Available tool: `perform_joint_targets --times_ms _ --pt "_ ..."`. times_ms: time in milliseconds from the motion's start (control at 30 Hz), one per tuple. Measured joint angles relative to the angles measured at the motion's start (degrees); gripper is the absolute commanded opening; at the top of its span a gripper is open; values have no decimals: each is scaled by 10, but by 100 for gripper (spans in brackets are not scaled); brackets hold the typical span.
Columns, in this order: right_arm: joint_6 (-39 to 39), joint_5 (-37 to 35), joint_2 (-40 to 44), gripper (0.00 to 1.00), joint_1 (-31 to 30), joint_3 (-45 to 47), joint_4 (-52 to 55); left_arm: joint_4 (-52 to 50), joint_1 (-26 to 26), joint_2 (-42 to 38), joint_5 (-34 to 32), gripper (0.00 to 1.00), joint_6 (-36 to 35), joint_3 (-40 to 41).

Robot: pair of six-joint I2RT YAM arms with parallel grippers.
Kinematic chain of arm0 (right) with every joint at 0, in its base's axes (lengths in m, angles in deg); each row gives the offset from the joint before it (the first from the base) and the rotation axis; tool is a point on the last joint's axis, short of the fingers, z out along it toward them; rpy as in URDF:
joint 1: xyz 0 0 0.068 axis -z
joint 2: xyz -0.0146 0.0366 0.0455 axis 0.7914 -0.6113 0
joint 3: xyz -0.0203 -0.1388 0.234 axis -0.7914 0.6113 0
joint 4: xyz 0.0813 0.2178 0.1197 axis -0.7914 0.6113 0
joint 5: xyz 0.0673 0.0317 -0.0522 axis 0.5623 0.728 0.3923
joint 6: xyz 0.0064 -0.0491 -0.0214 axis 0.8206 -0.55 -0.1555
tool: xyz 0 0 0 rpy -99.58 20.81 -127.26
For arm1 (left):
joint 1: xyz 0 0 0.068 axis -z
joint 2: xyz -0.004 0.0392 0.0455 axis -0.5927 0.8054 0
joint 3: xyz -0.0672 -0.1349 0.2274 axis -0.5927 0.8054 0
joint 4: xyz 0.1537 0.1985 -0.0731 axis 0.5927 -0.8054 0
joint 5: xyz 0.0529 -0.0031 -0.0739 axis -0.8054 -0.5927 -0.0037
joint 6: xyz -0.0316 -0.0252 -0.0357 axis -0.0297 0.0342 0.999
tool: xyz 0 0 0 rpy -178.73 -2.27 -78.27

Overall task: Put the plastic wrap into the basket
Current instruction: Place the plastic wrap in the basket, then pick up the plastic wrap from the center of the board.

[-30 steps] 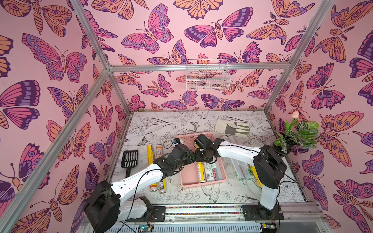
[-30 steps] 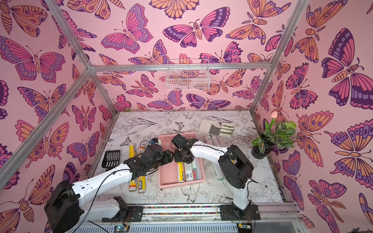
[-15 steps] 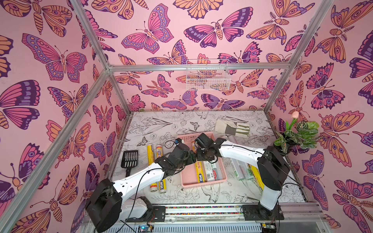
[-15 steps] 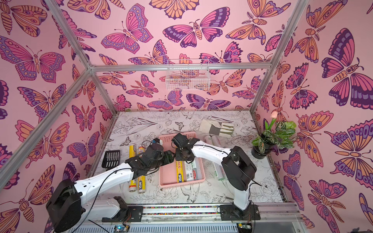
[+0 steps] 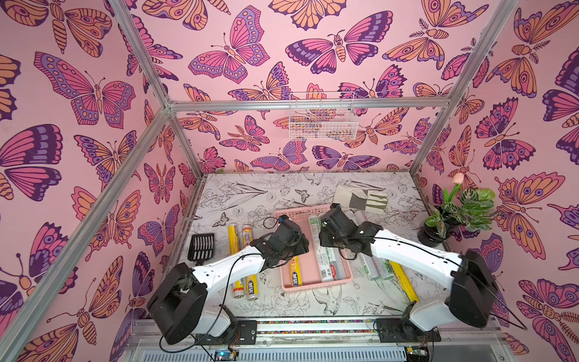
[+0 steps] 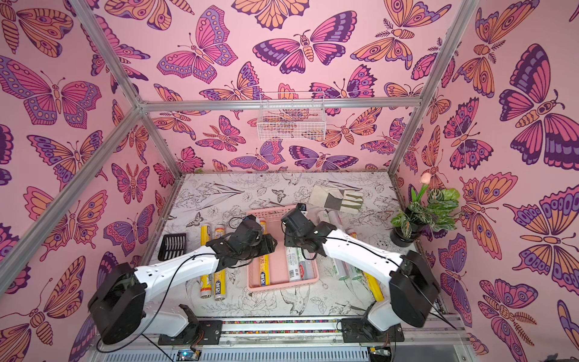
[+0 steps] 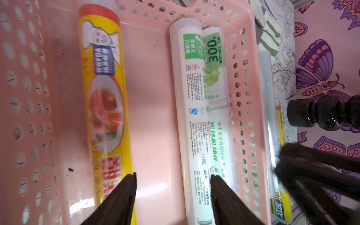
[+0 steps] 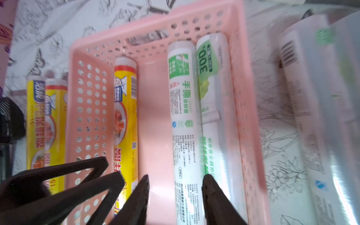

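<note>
Left claw (image 7: 173,176) and right claw (image 8: 176,176) both half open, empty, hovering over the basket (image 5: 313,286), frame centre in a top view. Inside: one yellow roll (image 5: 296,272), two white rolls (image 5: 324,266) of plastic wrap. Mid-task; next move needs a reach to the spare yellow rolls (image 5: 233,235) left or the clear rolls (image 5: 372,271) right on the bench (image 5: 250,194). Versus a second ago, yellow roll sits further left.

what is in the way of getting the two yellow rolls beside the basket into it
Only the perforated wall of the basket, which the two yellow rolls must clear. In a top view the left arm crosses above them.
</note>
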Motion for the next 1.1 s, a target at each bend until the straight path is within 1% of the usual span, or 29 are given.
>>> perform_joint_targets --times_ms 100,233,333,433,533,633,733,900,1000,1100 --pt "0 -40 63 46 13 40 -15 -1 0 28 15 61 -2 -13" --pt "-2 -79 147 47 59 100 -22 -2 0 65 38 61 -4 -40" --pt "-10 -93 197 52 103 125 -18 -17 0 89 44 61 -4 -61" --pt "-22 -98 231 52 150 136 -11 -39 0 97 38 63 -4 -67" --pt "-44 -71 249 53 211 152 -3 -65 0 100 24 63 -3 -67" --pt "-68 -15 227 51 267 157 14 -84 0 104 13 63 -4 -68" --pt "-100 44 168 50 300 157 33 -97 0 110 7 63 -4 -68" --pt "-151 104 59 49 306 135 89 -108 0 114 0 63 -5 -68" --pt "-172 116 10 49 306 110 111 -110 0 114 -3 63 -5 -69" --pt "-186 119 -13 50 306 96 120 -111 0 114 -5 63 -5 -69"
